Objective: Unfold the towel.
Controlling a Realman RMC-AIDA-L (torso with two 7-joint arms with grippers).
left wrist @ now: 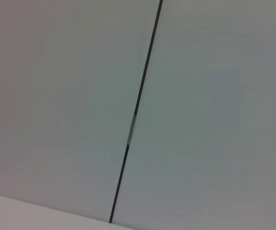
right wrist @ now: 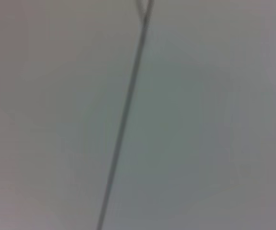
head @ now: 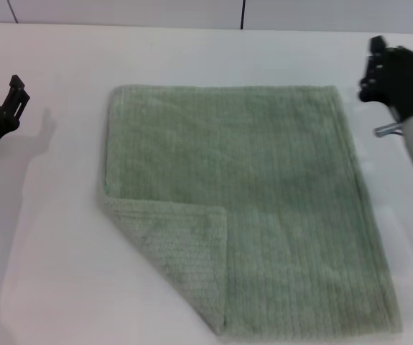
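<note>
Your left tool (head: 14, 95): beside the towel's left edge, well apart, holding nothing, opening impossible to judge | towel (head: 263, 201): flat mid-surface (head: 62, 273), near-left corner folded over onto itself | your right tool (head: 389, 68): off the far-right corner, holding nothing, opening unclear.

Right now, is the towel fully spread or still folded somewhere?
Mostly spread flat, but not fully: the towel has its near-left corner folded over onto itself as a triangular flap. Neither claw touches it.
</note>
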